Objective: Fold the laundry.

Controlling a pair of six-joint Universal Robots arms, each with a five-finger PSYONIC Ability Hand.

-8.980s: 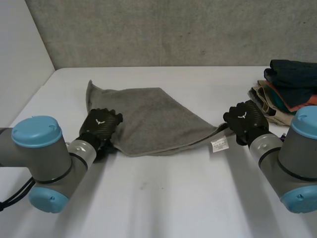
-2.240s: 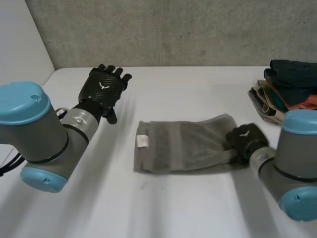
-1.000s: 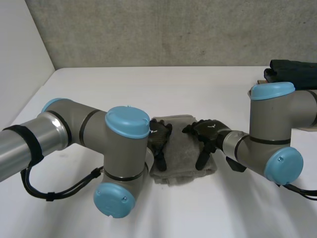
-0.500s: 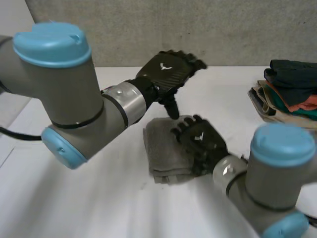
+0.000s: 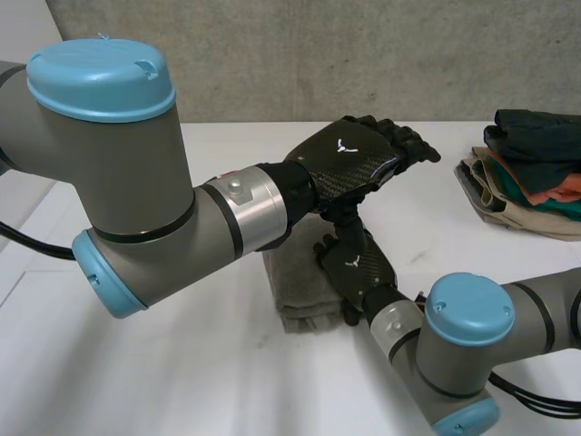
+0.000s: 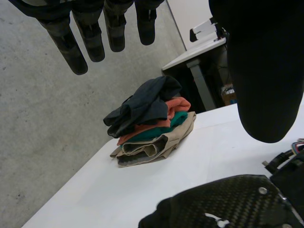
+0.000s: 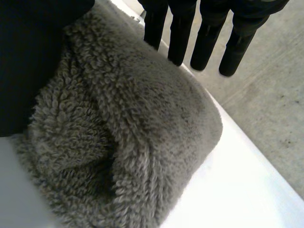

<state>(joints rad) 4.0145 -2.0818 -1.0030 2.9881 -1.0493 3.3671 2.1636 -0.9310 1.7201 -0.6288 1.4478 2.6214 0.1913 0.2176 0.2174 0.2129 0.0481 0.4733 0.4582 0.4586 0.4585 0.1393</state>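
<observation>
Two black carbon-weave hands, fingers straight and loosely spread on both, gripping nothing: right hand (image 5: 356,265) at the side of the towel (image 5: 292,289), left hand (image 5: 349,163) raised above the towel, clear of it. Grey thick-looped terry, folded into a plump rounded block on the white table (image 5: 182,363). Well to the right of the towel, a rumpled pile of clothes (image 5: 531,173).

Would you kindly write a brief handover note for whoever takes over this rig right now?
The left hand is open, fingers straight, raised above the table, holding nothing.
The right hand is open, at the side of the grey towel.
The grey towel is folded into a compact bundle mid-table; a stack of clothes sits at the table's right edge.
Done: towel folded.
Left: probably moving it to the stack.
</observation>
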